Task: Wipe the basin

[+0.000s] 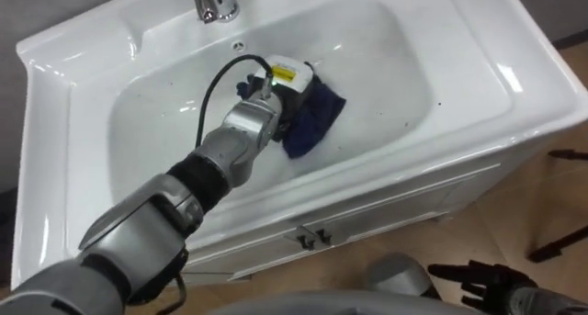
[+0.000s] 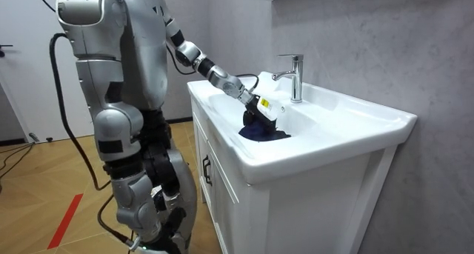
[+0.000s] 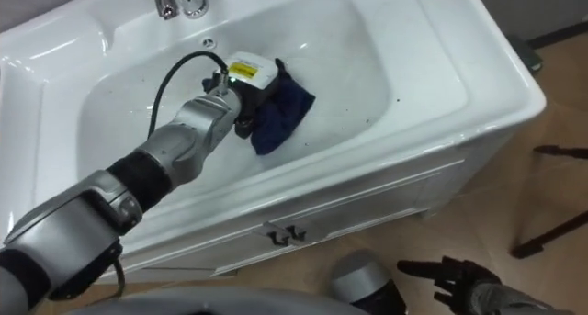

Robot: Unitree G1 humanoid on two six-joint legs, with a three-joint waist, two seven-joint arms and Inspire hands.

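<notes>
A white basin [image 1: 478,67] is set into a white vanity in front of me. A dark blue cloth [image 1: 317,113] lies bunched on the bottom of the bowl, near its middle. My left hand [image 1: 280,85] reaches down into the bowl from the lower left. Its dark fingers are curled into the cloth's left side, and the back of the hand faces up. In the room view I stand at the vanity's front with the left arm stretched over the rim and the hand [image 2: 255,106] on top of the cloth [image 2: 263,132]. My right hand [image 1: 478,280] hangs low beside the cabinet with its fingers straight.
A chrome faucet [image 1: 213,3] stands at the back rim, with a small overflow hole [image 1: 238,46] below it. The cabinet front under the basin has dark handles [image 1: 312,237]. Wooden floor lies to the right, with dark stand legs [image 1: 560,246] on it.
</notes>
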